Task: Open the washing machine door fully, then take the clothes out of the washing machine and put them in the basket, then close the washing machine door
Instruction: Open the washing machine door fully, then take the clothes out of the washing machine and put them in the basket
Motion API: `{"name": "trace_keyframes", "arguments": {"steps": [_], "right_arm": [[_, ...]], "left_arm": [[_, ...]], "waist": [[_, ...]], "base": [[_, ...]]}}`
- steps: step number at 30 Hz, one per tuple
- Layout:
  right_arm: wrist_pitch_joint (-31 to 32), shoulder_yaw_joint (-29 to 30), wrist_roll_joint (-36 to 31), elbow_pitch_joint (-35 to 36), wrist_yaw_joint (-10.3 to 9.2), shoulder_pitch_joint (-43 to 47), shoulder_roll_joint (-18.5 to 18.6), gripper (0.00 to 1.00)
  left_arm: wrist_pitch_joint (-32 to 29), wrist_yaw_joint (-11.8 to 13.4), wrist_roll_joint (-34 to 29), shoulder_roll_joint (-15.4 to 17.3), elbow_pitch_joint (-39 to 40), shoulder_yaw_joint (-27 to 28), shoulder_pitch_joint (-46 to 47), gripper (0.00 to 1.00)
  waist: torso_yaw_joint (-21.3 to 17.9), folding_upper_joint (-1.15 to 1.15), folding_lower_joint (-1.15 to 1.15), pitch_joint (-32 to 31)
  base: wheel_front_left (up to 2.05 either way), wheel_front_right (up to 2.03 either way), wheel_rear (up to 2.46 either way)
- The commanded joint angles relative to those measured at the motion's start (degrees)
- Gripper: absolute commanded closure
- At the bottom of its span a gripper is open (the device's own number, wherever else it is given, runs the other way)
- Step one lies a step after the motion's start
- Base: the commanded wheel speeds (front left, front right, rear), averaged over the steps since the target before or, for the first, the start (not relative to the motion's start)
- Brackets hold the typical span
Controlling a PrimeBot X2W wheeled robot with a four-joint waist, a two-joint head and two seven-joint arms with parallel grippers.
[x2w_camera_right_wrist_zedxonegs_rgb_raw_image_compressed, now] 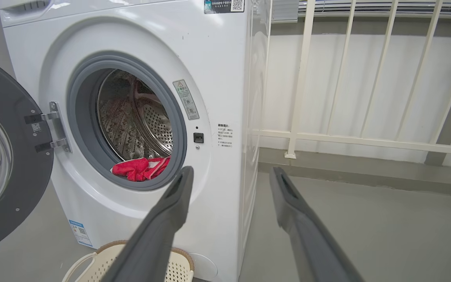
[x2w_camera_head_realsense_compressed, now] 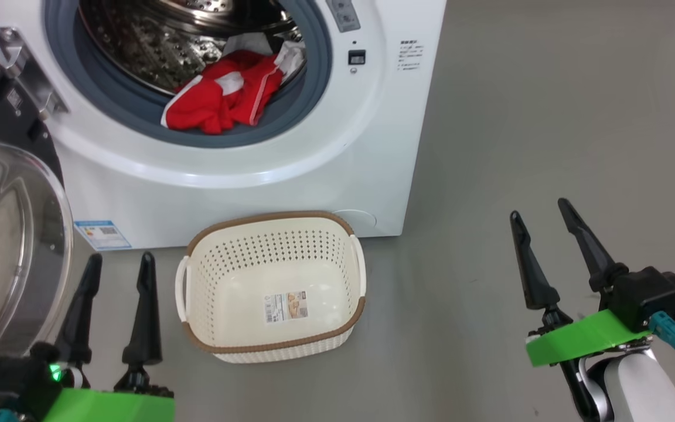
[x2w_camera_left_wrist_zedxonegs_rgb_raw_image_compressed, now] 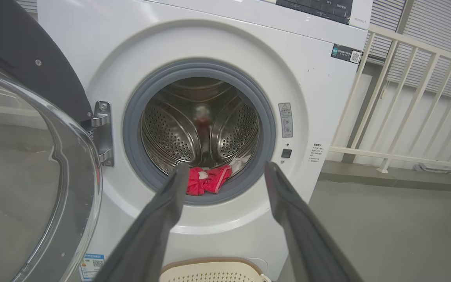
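Observation:
The white washing machine [x2w_camera_head_realsense_compressed: 290,176] stands with its door [x2w_camera_head_realsense_compressed: 3,234] swung wide to the left, black rim and glass bowl facing me. Red and white clothes [x2w_camera_head_realsense_compressed: 226,94] lie at the drum's front lip, partly over the grey gasket; they show too in the left wrist view [x2w_camera_left_wrist_zedxonegs_rgb_raw_image_compressed: 208,180] and the right wrist view [x2w_camera_right_wrist_zedxonegs_rgb_raw_image_compressed: 141,168]. The cream basket [x2w_camera_head_realsense_compressed: 273,346] sits on the floor in front of the machine, holding nothing. My left gripper [x2w_camera_head_realsense_compressed: 119,261] is open just left of the basket. My right gripper [x2w_camera_head_realsense_compressed: 542,208] is open over bare floor, right of the machine.
Grey floor [x2w_camera_head_realsense_compressed: 548,117] stretches to the machine's right. A cream railing [x2w_camera_left_wrist_zedxonegs_rgb_raw_image_compressed: 405,98] against a white wall runs behind and to the right of the machine. The open door's glass bulges close to my left arm.

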State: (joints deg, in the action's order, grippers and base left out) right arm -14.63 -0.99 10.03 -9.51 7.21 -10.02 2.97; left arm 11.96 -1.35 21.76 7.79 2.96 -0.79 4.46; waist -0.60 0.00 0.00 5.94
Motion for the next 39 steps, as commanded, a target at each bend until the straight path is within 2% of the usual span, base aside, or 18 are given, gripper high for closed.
{"name": "trace_keyframes", "arguments": {"steps": [1, 9, 19, 32, 39], "right_arm": [[-0.4, -1.5, 0.3, 1.7, 0.28, -0.1, -0.1, 0.0], [-0.4, -3.5, 0.7, 3.3, 0.28, 3.4, -0.1, 0.0], [-0.4, -2.5, -0.5, 4.0, 0.28, 6.7, -0.1, 0.0], [-0.4, -2.3, -0.7, 4.3, 0.28, 7.4, -0.1, 0.0], [-0.4, -2.7, -0.5, 3.9, 0.28, 7.1, -0.1, 0.0]], "left_arm": [[0.7, 0.4, -0.1, 1.1, 1.2, 2.1, 0.4, 0.0], [2.4, 1.5, -1.3, 0.8, -0.9, 4.1, -4.6, 0.0], [2.9, 1.5, -2.3, 0.0, -2.1, 5.0, -8.5, 0.0], [2.9, 1.9, -2.3, -0.3, -1.9, 5.2, -9.4, 0.0], [2.8, 2.5, -2.6, -0.1, -1.8, 4.8, -9.0, 0.0]], "waist": [[-0.7, 0.0, 0.0, -0.8], [-2.5, 0.0, 0.0, -3.2], [-3.0, 0.0, 0.0, -5.3], [-3.0, 0.0, 0.0, -6.2], [-3.1, 0.0, 0.0, -5.6]], "base": [[0.0, 0.0, 0.0], [0.0, 0.0, 0.0], [0.0, 0.0, 0.0], [0.07, -0.07, 0.0], [0.88, -0.88, 0.0]]}}
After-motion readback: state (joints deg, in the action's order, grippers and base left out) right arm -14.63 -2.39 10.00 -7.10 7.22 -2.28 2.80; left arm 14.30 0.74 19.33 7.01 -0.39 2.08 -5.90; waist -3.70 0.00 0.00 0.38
